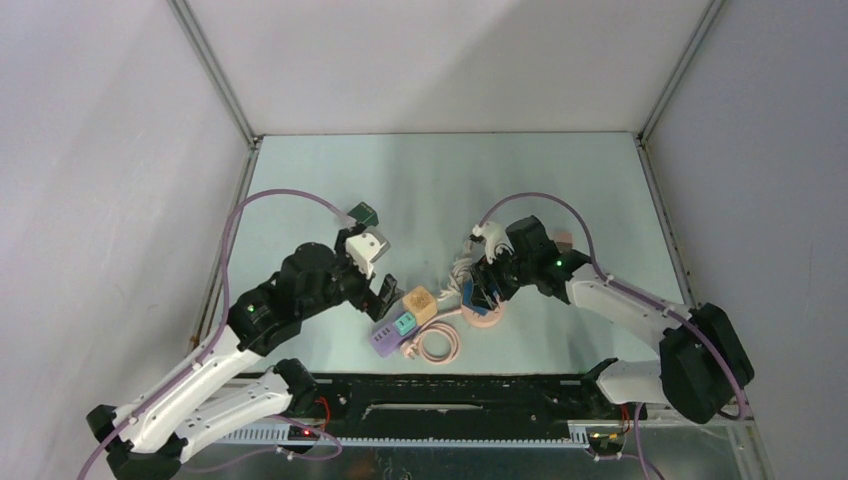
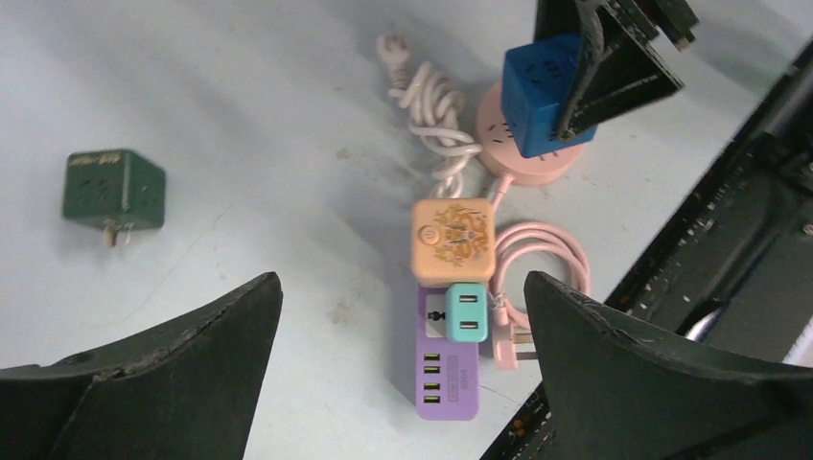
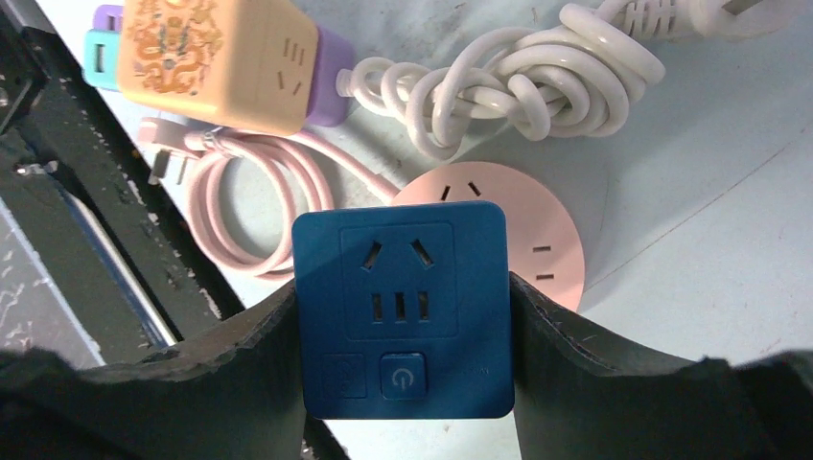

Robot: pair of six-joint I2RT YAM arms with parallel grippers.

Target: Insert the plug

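Blue cube (image 3: 401, 287), hard smooth plastic w/ sockets and a power button on its top face, sits clamped between the right gripper (image 3: 403, 331) fingers, one on each flat side; it hangs just over the pink round socket (image 3: 537, 230), overlapping the disc's edge.

Judging by look: cube is rigid and light, won't deform, but glossy sides could let it twist or slip under push; best hold is what it has now, opposite flat faces, approx mid-height, keeping top and bottom free. Pink disc also looks light, prob. slides or tips when pressed off-centre; may need steadying.

Left gripper (image 2: 403, 286) hovers w/ jaws spread wide and nothing in them, above the orange cube (image 2: 452, 240), which sits at the top end of the purple strip (image 2: 446, 379).

Hard to tell: cube's prongs are underneath, hidden in every view, so can't say if they meet the slots or whether cube touches the disc; part of the disc's face is covered by cube; its slots show only on the exposed part. Green cube (image 2: 113, 189) lies well apart, prongs facing sideways.
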